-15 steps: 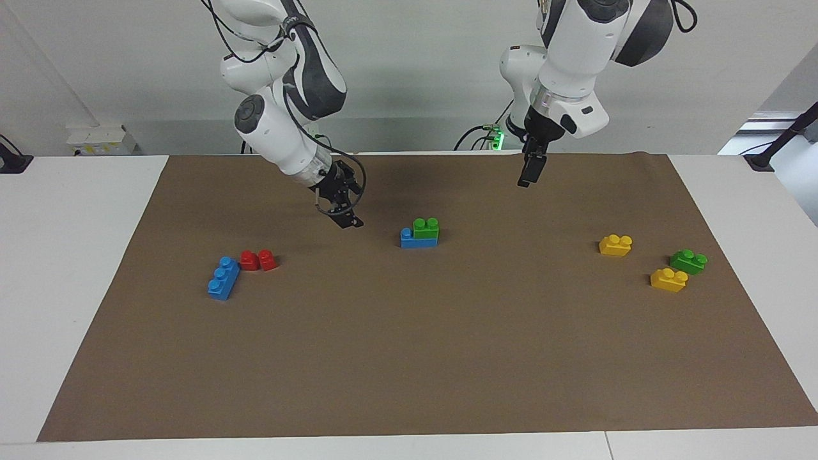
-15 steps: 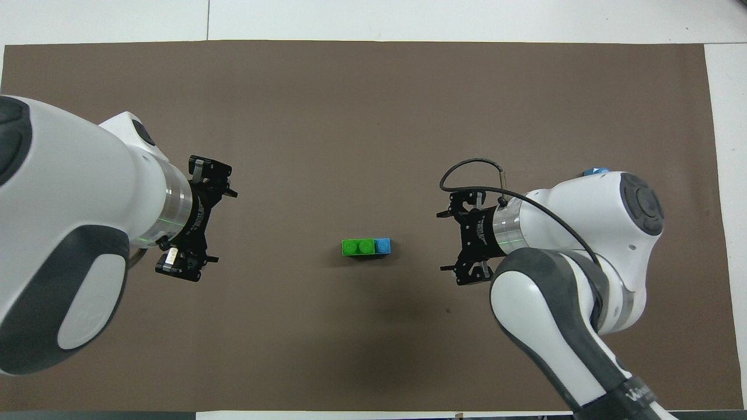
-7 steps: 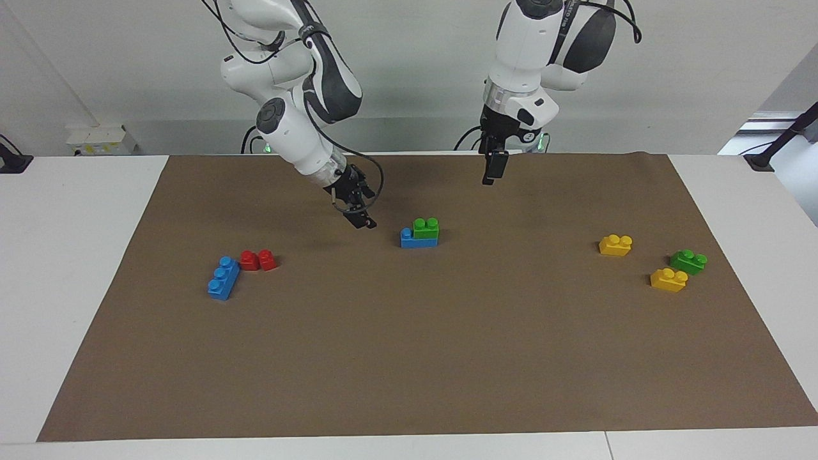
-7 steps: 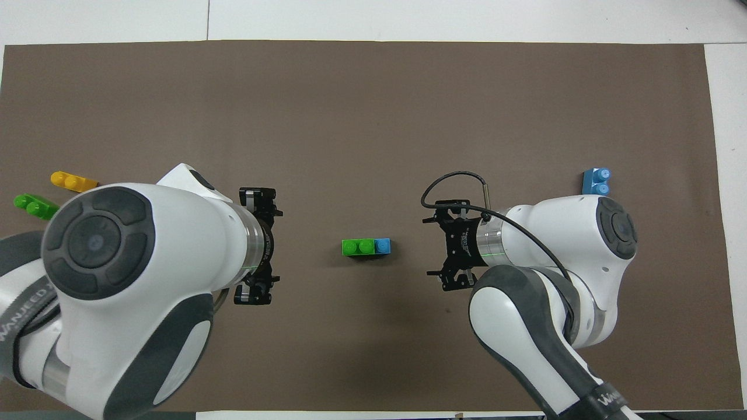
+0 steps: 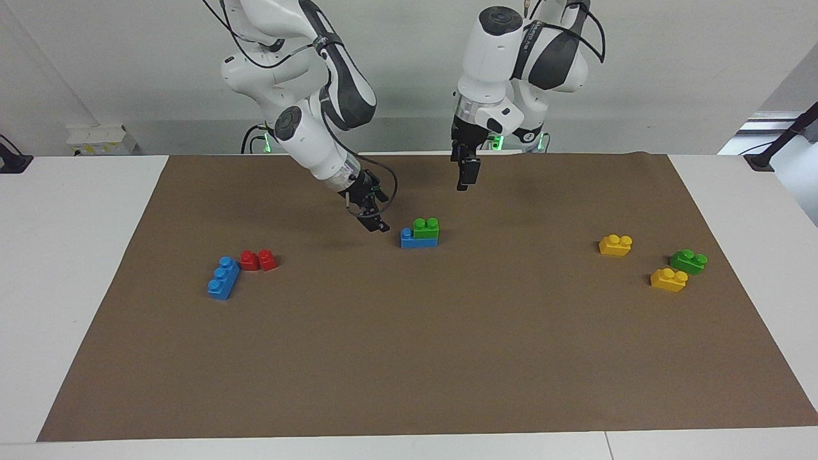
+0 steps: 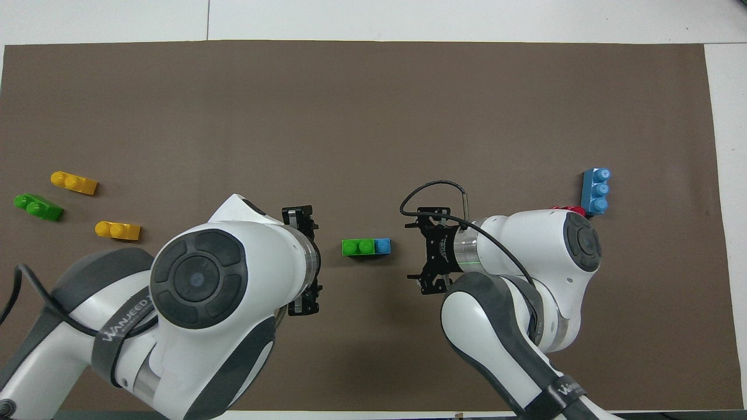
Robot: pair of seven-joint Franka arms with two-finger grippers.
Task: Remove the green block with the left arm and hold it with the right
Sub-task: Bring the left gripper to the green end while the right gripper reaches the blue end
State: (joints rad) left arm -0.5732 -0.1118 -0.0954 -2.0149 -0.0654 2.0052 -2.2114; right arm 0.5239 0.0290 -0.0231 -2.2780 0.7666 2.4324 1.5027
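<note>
Green block sits pressed onto one end of a blue three-stud brick near the middle of the brown mat, covering two of its studs and leaving one blue stud bare at the end toward the right arm. We see both arms closing in on this pair from either side over the last second.

The right gripper has swung in low and now hangs just beside the bare blue end, its fingers spread wide and holding nothing. The left gripper has travelled in from its own end of the table and now hangs higher, over the mat off the green end of the block, also wide open and empty. From overhead, the two grippers flank the stacked pair, the left gripper by the green end and the right gripper by the blue end.

We judge the approach nearly finished: the right arm looks set to pin the blue brick, after which the left can come down and pull the green one off.

Elsewhere lie another green brick between two yellow bricks, and a second blue brick beside a red one.
</note>
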